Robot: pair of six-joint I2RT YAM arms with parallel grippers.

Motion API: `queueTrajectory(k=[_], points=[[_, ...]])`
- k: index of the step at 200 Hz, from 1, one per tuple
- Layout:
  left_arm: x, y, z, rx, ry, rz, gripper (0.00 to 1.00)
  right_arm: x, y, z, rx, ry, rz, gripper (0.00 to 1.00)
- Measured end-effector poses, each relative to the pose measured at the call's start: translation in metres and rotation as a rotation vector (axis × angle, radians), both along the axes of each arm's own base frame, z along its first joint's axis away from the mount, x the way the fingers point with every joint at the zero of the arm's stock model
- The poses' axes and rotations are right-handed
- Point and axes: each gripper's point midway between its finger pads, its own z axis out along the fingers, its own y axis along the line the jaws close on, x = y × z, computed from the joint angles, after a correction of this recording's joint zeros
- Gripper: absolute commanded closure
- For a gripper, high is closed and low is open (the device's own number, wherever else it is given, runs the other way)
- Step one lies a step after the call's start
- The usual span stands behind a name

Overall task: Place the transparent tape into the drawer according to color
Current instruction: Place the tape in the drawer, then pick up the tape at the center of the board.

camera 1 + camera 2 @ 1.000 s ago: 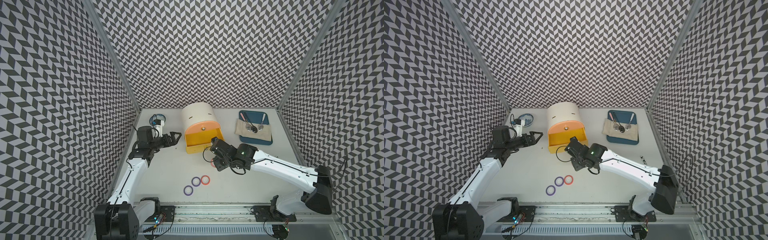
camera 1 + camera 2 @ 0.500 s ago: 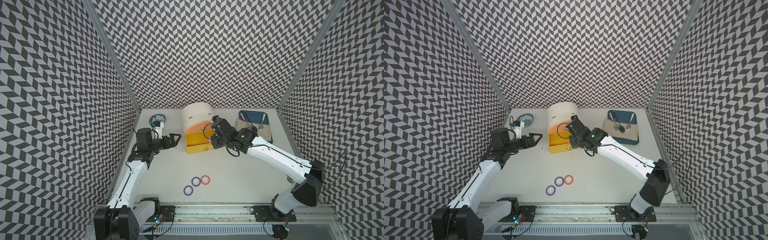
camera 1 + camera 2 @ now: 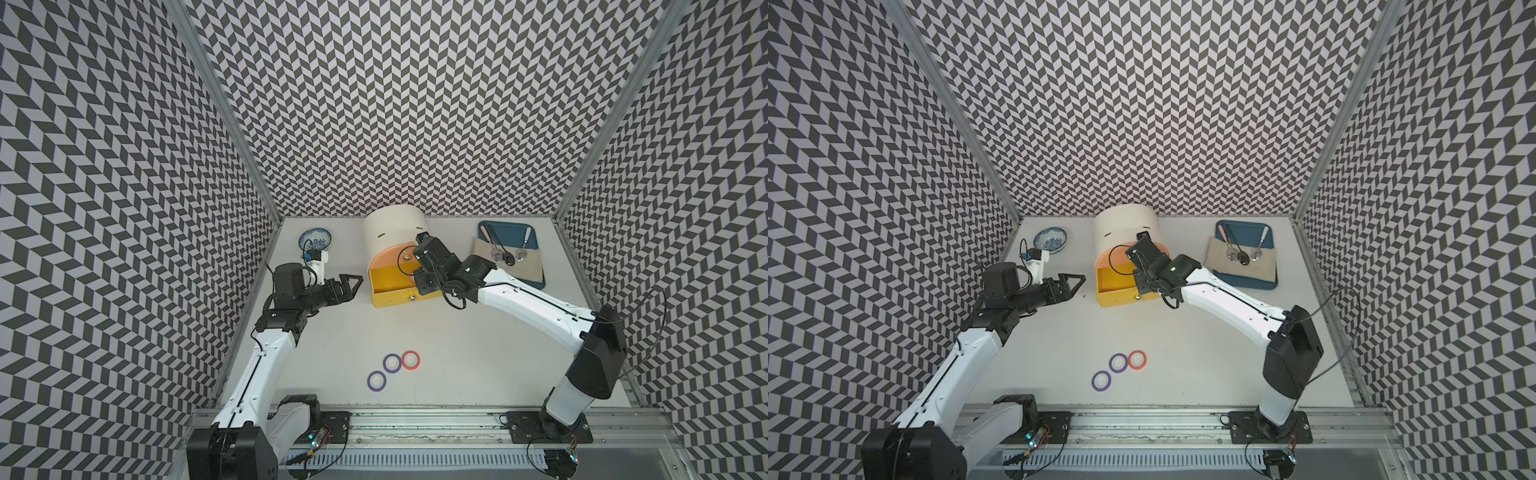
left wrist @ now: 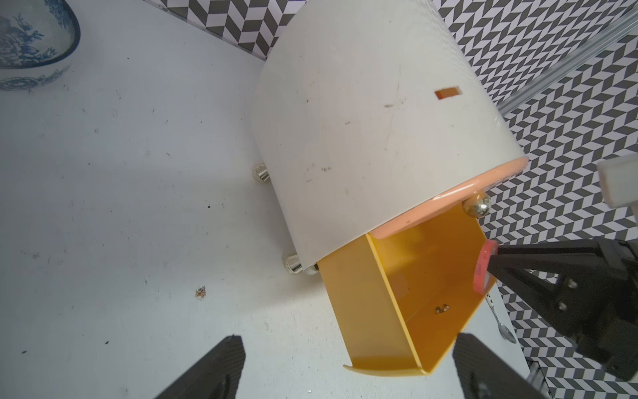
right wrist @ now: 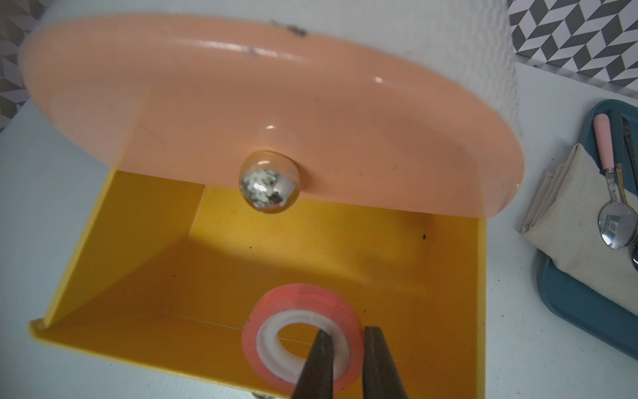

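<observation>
The white arch-topped cabinet (image 3: 390,228) stands at the back, its yellow drawer (image 3: 390,284) pulled out and the peach drawer (image 5: 310,103) above it closed. My right gripper (image 5: 347,333) hangs over the yellow drawer's right half, shut on a red-pink transparent tape ring (image 5: 300,304), one finger through the white core. The same ring (image 4: 483,273) shows edge-on in the left wrist view. Two purple rings (image 3: 376,380) (image 3: 392,363) and a red-pink ring (image 3: 410,359) lie together on the table in front. My left gripper (image 3: 357,284) stands open and empty just left of the drawer.
A blue-and-white bowl (image 3: 315,240) sits at the back left, behind my left arm. At the back right a blue tray (image 3: 507,232) carries a folded cloth (image 3: 511,270) and spoons. The right arm reaches across the table's right half.
My right gripper has swung from in front of the drawer back over the open yellow drawer with the red-pink ring. The left arm has barely moved.
</observation>
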Motion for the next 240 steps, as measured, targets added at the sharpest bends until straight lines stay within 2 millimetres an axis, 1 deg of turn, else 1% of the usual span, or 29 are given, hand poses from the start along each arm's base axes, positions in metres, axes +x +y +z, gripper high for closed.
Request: queueTrajectory(k=[5, 13, 36, 77, 96, 115, 140, 161, 171, 186, 214, 226, 240], points=[[-0.001, 0.000, 0.000, 0.000, 0.001, 0.000, 0.00, 0.000, 0.000, 0.000, 0.003, -0.001, -0.001, 0.57], [-0.002, 0.000, -0.001, 0.000, 0.002, 0.000, 0.00, 0.001, 0.001, 0.001, 0.006, -0.002, -0.001, 0.51], [-0.003, 0.000, -0.002, 0.000, 0.006, 0.000, 0.00, 0.002, 0.002, 0.002, 0.011, -0.006, 0.004, 0.40], [-0.003, 0.000, -0.002, 0.000, 0.007, 0.000, 0.00, -0.004, 0.007, 0.002, 0.032, 0.017, 0.038, 0.27], [-0.002, 0.000, -0.003, 0.000, 0.009, 0.000, 0.00, -0.011, 0.011, 0.008, 0.066, 0.033, 0.071, 0.23], [-0.002, 0.000, -0.005, 0.000, 0.015, 0.000, 0.00, -0.024, 0.012, 0.016, 0.100, 0.045, 0.106, 0.20], [-0.001, 0.000, -0.007, 0.000, 0.024, 0.000, 0.00, -0.054, 0.015, 0.022, 0.139, 0.080, 0.169, 0.18], [-0.001, 0.000, -0.008, 0.000, 0.026, 0.000, 0.00, -0.086, 0.023, 0.013, 0.134, 0.126, 0.238, 0.16], [-0.001, 0.000, -0.008, 0.000, 0.026, 0.000, 0.00, -0.103, 0.028, 0.003, 0.115, 0.156, 0.274, 0.16], [-0.001, 0.000, -0.008, 0.000, 0.026, 0.000, 0.00, -0.131, 0.034, -0.018, 0.075, 0.210, 0.336, 0.16], [-0.001, 0.000, -0.008, 0.000, 0.026, 0.000, 0.00, -0.180, 0.034, -0.057, -0.017, 0.296, 0.439, 0.16], [-0.001, 0.000, -0.008, 0.000, 0.026, 0.000, 0.00, -0.195, 0.032, -0.069, -0.053, 0.320, 0.475, 0.17], [-0.001, 0.000, -0.008, 0.000, 0.026, 0.000, 0.00, -0.206, 0.029, -0.081, -0.089, 0.336, 0.507, 0.19]])
